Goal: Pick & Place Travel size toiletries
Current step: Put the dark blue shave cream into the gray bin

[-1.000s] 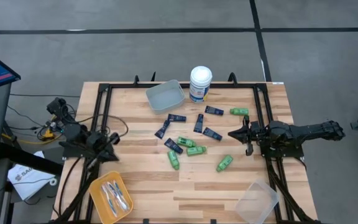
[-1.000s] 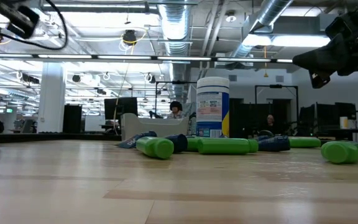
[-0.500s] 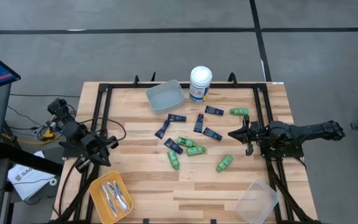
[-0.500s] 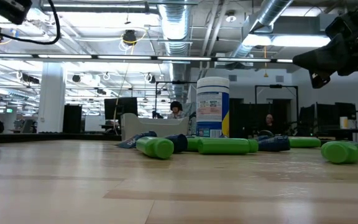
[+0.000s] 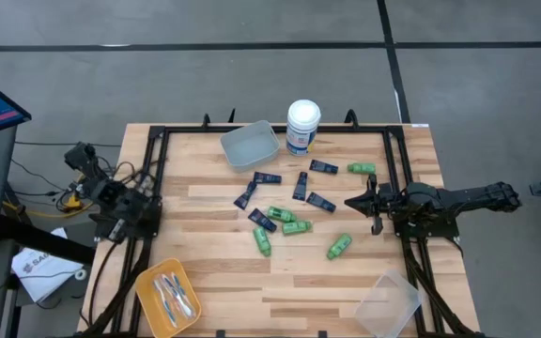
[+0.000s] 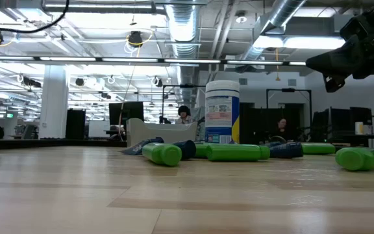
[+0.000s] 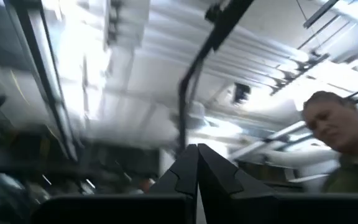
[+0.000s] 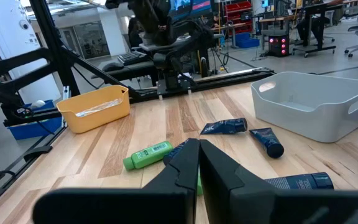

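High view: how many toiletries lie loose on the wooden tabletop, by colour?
Bright green little bottles: 5
Dark navy flat tubes: 6
Total: 11

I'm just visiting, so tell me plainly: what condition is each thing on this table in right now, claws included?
Left gripper: shut, empty, at the table's left edge.
Right gripper: shut, empty, above the table's right side.
Green bottles: lying flat, loose on the wood.
Navy tubes: lying flat, scattered.
Orange bin: holds toothbrushes.
Grey bin: empty.
Clear bin: empty.
White canister: upright, lid on.
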Robot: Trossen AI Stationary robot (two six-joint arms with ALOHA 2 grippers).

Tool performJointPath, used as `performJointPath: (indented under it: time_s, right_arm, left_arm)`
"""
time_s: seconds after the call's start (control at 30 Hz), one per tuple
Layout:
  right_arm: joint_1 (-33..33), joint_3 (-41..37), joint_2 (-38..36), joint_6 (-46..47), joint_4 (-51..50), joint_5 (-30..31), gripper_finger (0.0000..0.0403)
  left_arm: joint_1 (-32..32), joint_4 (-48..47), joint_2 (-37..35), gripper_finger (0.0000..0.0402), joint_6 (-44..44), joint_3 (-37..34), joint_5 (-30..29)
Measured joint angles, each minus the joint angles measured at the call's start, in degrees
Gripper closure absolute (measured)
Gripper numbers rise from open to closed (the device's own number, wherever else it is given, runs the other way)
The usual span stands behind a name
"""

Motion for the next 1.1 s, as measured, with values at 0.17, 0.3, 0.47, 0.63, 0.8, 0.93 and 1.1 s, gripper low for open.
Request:
performJointPath:
  time_s: [0.17,0.3,0.47,0.63,0.8,0.93,1.1]
  right_arm:
    - [0.00,-0.02,0.00,0.00,0.00,0.00,0.0397]
    - [0.00,0.00,0.00,0.00,0.00,-0.01,0.0397]
    - [0.00,0.00,0.00,0.00,0.00,0.00,0.0397]
    - [0.00,0.00,0.00,0.00,0.00,0.00,0.0397]
    - [-0.02,0.00,0.00,0.00,0.00,-0.02,0.0397]
    - [-0.04,0.00,0.00,0.00,0.04,-0.02,0.0397]
    - [-0.03,-0.02,0.00,1.52,0.07,0.00,0.0397]
  left_arm:
    - [0.00,9.53,5.14,0.0401,6.85,0.00,0.61]
    - [0.00,15.71,7.88,0.0401,8.21,0.02,-3.68]
    - [0.25,17.73,9.79,0.0401,7.55,0.02,-12.25]
    - [1.27,17.69,12.36,0.0401,4.87,0.02,-12.75]
    - [4.26,17.74,17.29,0.0400,-1.82,0.02,-24.88]
    - [8.02,17.56,22.49,0.0400,-8.64,0.04,-37.65]
    - [11.14,16.02,31.54,0.0401,-15.45,0.04,-44.88]
